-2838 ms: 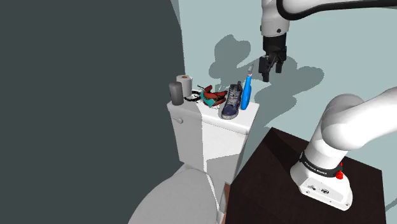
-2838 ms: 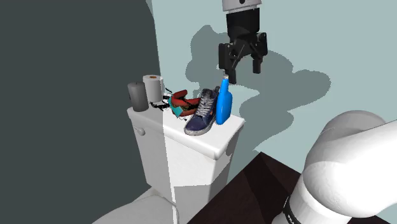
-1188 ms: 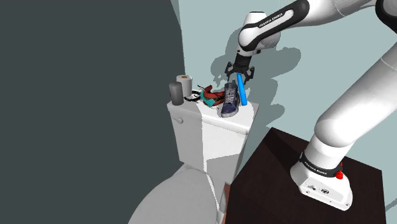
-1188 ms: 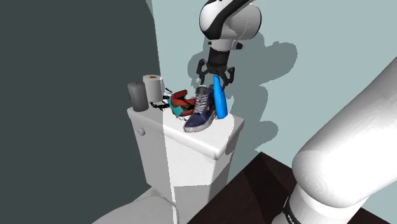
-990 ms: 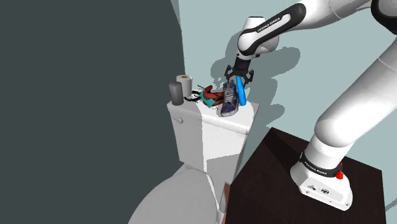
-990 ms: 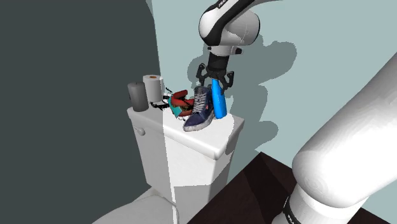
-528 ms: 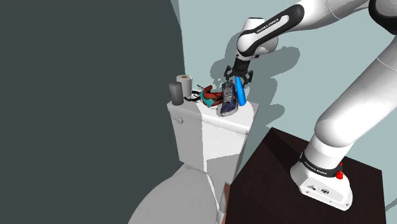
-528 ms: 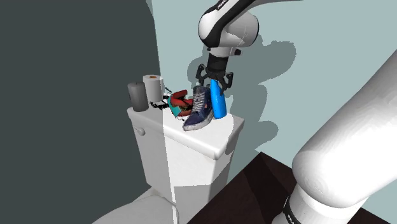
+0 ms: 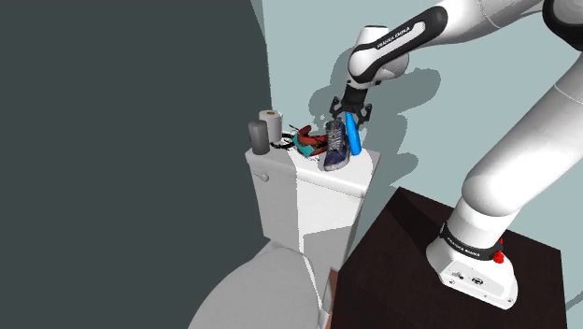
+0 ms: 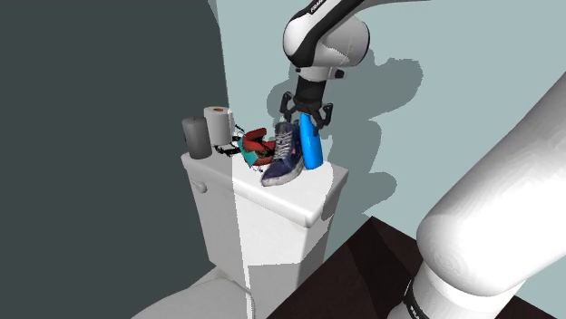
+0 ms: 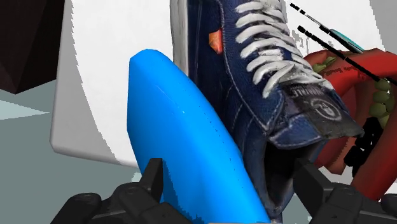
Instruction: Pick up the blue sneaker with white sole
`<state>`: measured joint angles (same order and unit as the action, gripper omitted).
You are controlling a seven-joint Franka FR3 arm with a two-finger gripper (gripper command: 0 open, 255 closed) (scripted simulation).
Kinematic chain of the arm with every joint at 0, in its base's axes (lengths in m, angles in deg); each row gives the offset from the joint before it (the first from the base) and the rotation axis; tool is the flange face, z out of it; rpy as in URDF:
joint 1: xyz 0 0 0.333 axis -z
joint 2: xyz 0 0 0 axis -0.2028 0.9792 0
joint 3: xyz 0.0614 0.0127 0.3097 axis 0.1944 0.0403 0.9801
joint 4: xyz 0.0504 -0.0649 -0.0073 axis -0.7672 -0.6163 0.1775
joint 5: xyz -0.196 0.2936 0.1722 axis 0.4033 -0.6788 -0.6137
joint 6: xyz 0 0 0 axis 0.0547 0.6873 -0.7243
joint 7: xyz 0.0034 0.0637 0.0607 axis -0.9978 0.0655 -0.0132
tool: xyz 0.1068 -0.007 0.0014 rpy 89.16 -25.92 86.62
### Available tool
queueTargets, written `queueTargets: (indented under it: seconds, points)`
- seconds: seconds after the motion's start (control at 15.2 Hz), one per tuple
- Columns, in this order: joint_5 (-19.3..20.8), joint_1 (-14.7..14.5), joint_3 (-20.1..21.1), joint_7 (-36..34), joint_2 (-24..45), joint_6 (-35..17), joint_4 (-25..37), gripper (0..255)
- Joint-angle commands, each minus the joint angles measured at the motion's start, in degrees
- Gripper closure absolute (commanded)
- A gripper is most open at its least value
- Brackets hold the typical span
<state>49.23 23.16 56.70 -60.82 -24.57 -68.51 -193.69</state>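
Observation:
The dark blue high-top sneaker (image 9: 337, 147) (image 10: 285, 159) (image 11: 280, 76) with white laces and a pale sole lies on the white toilet tank lid (image 9: 322, 179) (image 10: 288, 204). A bright blue bottle (image 9: 352, 134) (image 10: 311, 146) (image 11: 184, 149) leans tilted against it. My gripper (image 9: 344, 115) (image 10: 305, 116) (image 11: 232, 184) has come down from above and is open. Its fingers straddle the sneaker's ankle end and the bottle together. One finger (image 11: 153, 181) stands beside the bottle and the other finger (image 11: 312, 184) beside the sneaker's heel.
A red and teal object (image 9: 308, 141) (image 10: 257, 148) (image 11: 356, 95) lies to the left of the sneaker. A grey cylinder (image 9: 259, 137) (image 10: 195, 138) and a toilet paper roll (image 9: 271, 123) (image 10: 218, 124) stand at the lid's far end. The wall is close behind; the dark stand (image 9: 411, 252) is below.
The gripper came down from high above onto the sneaker and bottle, and the upright bottle got tipped against the sneaker. Over the last half second almost nothing moved.

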Motion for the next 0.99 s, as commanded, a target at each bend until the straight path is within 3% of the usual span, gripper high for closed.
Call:
queueTargets:
  seconds: [0.0,0.92]
  points:
    - [0.14,0.42,-0.40,-0.03,-0.18,1.37,0.04,255]
    - [0.96,0.87,0.14,-1.17,-3.59,11.11,6.42,255]
